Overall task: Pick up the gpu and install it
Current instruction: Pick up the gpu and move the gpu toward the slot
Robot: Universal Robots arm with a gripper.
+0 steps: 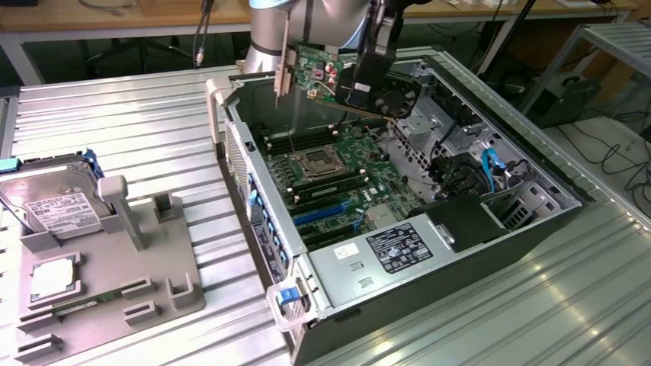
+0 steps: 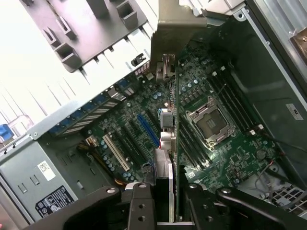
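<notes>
The gripper (image 2: 165, 203) is closed partway on the graphics card (image 1: 351, 76), holding it by its edge. The card hangs in the air above the open computer case (image 1: 529, 221), over the motherboard (image 1: 341, 179) near the processor socket (image 1: 315, 162), touching neither. Its metal bracket (image 1: 282, 72) points toward the exterior view's left. A hard drive (image 1: 56, 206) rests in the grey holder (image 1: 112, 290) beside the case.

An open computer case (image 1: 529, 229) lies on its side on a ribbed metal table (image 1: 122, 122), its green motherboard (image 1: 336, 179) and empty CPU socket (image 1: 313, 162) exposed. On the exterior view's left, a grey fixture tray (image 1: 112, 305) holds a hard drive (image 1: 56, 206).
</notes>
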